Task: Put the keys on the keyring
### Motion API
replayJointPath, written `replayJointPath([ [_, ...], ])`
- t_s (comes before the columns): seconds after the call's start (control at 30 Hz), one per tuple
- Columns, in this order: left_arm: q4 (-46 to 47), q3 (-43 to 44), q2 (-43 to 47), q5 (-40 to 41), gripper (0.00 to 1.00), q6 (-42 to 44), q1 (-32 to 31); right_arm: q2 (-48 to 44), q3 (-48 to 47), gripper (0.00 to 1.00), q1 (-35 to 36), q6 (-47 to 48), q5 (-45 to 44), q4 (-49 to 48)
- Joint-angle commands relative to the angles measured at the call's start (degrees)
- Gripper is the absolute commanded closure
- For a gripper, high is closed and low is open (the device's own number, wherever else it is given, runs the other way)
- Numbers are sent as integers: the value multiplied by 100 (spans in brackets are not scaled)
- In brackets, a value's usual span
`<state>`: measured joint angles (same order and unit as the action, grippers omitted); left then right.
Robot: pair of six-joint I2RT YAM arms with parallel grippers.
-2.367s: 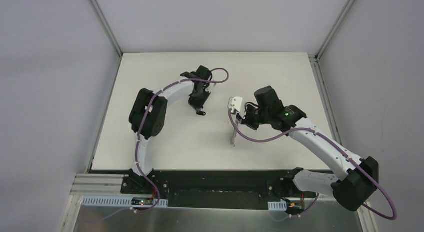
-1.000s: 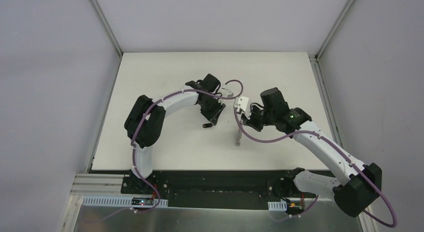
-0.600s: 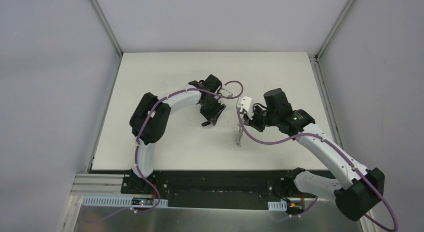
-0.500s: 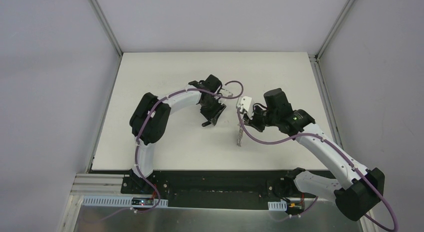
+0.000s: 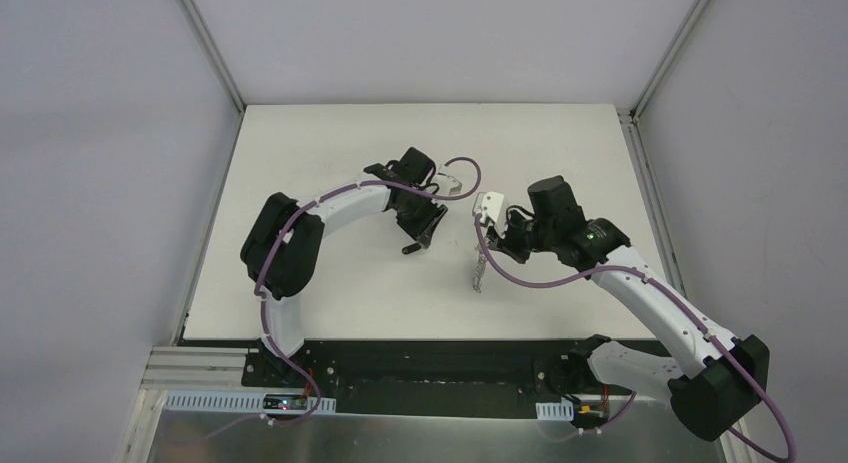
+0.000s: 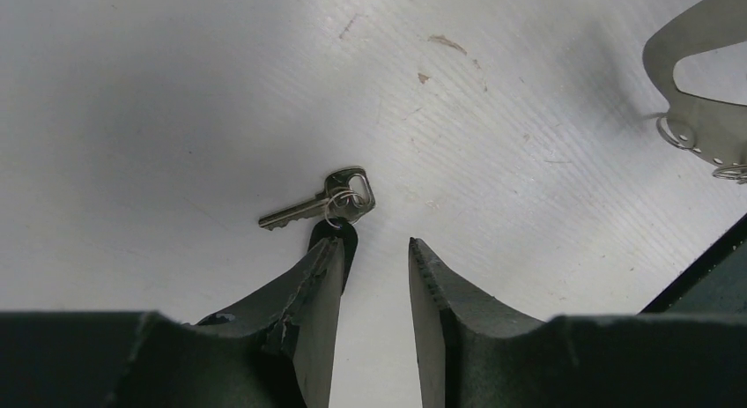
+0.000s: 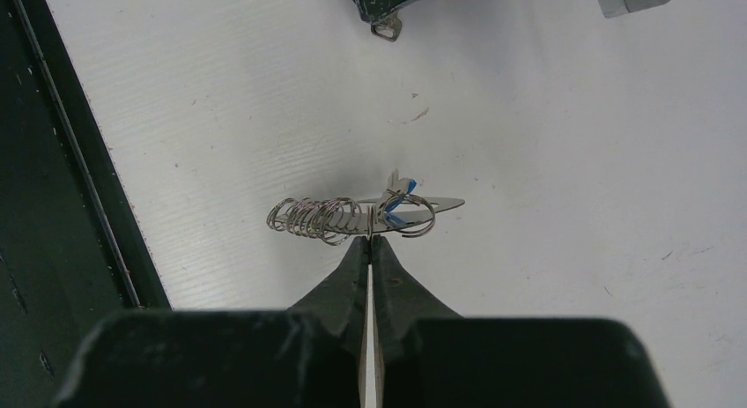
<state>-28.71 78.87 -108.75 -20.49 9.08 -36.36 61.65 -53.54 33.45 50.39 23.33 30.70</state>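
On the white desk (image 5: pixel 560 143) in the overhead view, the key with the black fob (image 5: pixel 408 249) lies just under the left fingers (image 5: pixel 418 235). To its right the right fingers (image 5: pixel 496 243) hold the keyring (image 5: pixel 479 275) up so that it hangs down toward the desk.

In the left wrist view, the left fingers (image 6: pixel 314 280) stand partly apart with nothing between them. The key (image 6: pixel 308 209) lies flat just ahead, its black fob (image 6: pixel 343 235) partly hidden behind one fingertip. An edge of the keyring (image 6: pixel 705 126) shows at the upper right, well apart. The key looks light, stiff and thin, and bare metal lying flat would likely slip. The thicker black fob seems the better place to pinch.

In the right wrist view, the right fingers (image 7: pixel 357 267) are closed tight on the thin edge of the keyring (image 7: pixel 440 203), seen edge-on. Its small wire rings (image 7: pixel 313 218) bunch to one side and a blue tag (image 7: pixel 396 199) sits among them, seemingly already hooked on. The loop appears rigid but narrow, so it may twist in the grip, and the rings look loose and springy
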Motion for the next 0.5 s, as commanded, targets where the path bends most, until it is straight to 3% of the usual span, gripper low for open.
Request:
replayJointPath([
  [0.0, 27, 146, 36, 182, 65, 45, 89, -74, 33, 100, -27, -44, 159, -115],
  [0.47, -254, 514, -649, 156, 63, -47, 111, -71, 52, 100, -45, -37, 119, -95],
])
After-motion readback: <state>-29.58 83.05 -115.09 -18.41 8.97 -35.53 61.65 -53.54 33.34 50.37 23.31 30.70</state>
